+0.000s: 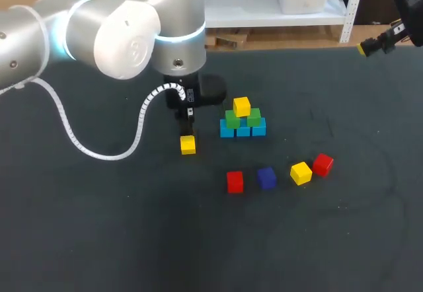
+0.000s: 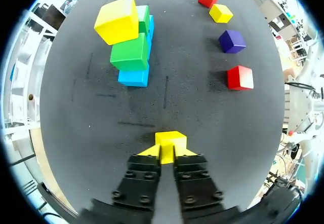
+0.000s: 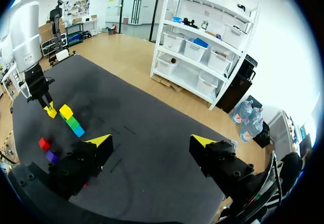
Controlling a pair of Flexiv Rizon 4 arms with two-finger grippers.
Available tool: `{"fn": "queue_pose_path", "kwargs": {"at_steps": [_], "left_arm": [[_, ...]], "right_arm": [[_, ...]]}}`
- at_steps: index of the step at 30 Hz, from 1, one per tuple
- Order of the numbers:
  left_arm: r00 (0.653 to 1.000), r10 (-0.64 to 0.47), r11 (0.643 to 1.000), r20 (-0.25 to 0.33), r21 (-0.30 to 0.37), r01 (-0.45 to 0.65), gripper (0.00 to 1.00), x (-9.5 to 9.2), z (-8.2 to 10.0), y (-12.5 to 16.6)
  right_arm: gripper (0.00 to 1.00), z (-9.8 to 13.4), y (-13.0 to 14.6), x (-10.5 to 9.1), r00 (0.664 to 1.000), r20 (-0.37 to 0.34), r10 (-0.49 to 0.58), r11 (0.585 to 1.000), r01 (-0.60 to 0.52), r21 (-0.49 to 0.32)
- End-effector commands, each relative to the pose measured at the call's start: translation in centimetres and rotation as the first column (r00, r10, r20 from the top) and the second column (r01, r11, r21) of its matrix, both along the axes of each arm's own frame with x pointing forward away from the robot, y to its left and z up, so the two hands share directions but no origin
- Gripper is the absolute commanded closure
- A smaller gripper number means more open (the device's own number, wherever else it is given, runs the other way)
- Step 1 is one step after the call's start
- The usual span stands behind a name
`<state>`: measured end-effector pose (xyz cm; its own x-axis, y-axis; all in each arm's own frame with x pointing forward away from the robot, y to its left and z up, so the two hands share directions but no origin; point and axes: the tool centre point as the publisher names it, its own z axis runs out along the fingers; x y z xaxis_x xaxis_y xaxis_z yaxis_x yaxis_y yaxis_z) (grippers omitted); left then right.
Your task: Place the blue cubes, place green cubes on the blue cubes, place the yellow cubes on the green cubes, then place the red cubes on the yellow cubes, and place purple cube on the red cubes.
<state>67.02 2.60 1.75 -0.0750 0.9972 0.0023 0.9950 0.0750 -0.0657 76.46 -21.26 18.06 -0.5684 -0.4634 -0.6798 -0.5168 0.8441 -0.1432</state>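
The left gripper [image 2: 167, 152] holds nothing, its narrow-set tips just above a yellow cube. The head view hides that gap and shows the cube [image 1: 188, 145] resting on the table [image 1: 99, 226] beneath the wrist. At 2 o'clock from it stands the stack [image 1: 242, 119]: blue cubes [image 1: 242, 131] in a row, green cubes [image 1: 232, 119] on them, and a second yellow cube [image 1: 242, 106] on top. Between 3 and 4 o'clock lie a red cube [image 1: 234, 181], a purple cube [image 1: 266, 177], a third yellow cube [image 1: 301, 172] and another red cube [image 1: 322, 164]. Far off, also toward 2 o'clock, the right gripper [image 3: 152, 145] hangs with its fingers wide apart and holding nothing, a spread only its own wrist view shows.
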Motion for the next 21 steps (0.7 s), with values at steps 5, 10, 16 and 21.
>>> {"fn": "queue_pose_path", "kwargs": {"at_steps": [5,10,16,21], "left_arm": [[1.0,-0.001,1.0,0.0,0.0,0.001,0.0,-0.1,0.1,0.1],[1.0,0.012,1.0,0.006,-0.005,-0.012,0.0,0.2,0.2,0.2],[0.999,-0.013,1.0,-0.044,-0.01,0.012,0.0,-0.6,0.4,0.2],[0.998,-0.025,1.0,-0.059,-0.006,0.025,0.0,-1.1,0.4,0.0]], "right_arm": [[0.0,-0.2,0.1,-0.2,1.0,0.01,-0.007,1.0,0.007,-0.002],[0.0,-0.2,0.1,-0.2,1.0,0.01,-0.007,1.0,0.007,-0.002],[0.0,-0.2,0.1,-0.2,1.0,0.01,-0.007,1.0,0.007,-0.002],[0.0,-0.2,0.1,-0.2,1.0,0.01,-0.007,1.0,0.007,-0.002]]}}
